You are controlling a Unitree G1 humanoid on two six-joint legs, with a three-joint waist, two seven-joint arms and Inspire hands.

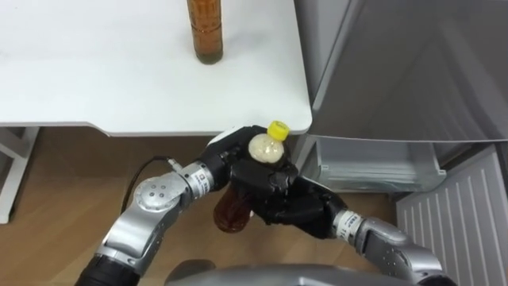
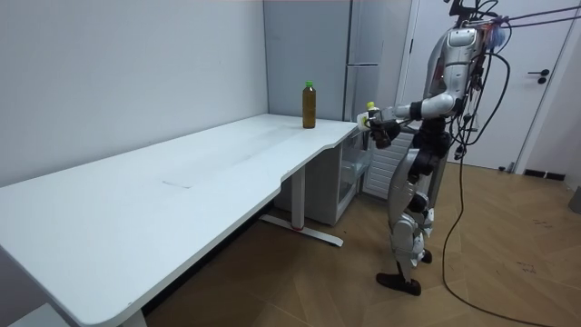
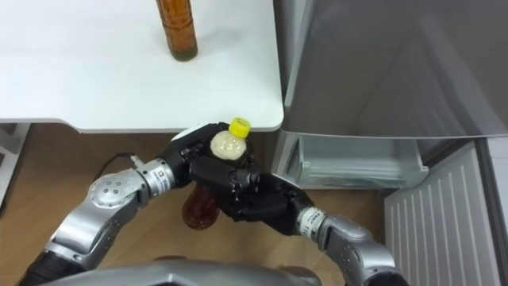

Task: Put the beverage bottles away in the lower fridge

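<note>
The robot stands at the tabletop's (image 1: pixel 119 87) end, by its corner next to the fridge (image 1: pixel 413 71). Both hands are at one bottle (image 1: pixel 232 213), held in the air just below and in front of that corner and clear of the edge. The left hand (image 1: pixel 226 159) wraps the upper part from the left, and the right hand (image 1: pixel 290 202) curls round it from the right, so the fingers of both hide most of the middle. The yellow cap (image 1: pixel 278 129) and pale neck stick out above the hands and the brown lower body below them. The other bottle (image 1: pixel 205 32), also brown, stands upright on the tabletop, back from the near edge and well apart from the hands. The fridge's lower compartment (image 1: pixel 373 163) is open to the right of the held bottle, with a clear bin showing inside.
</note>
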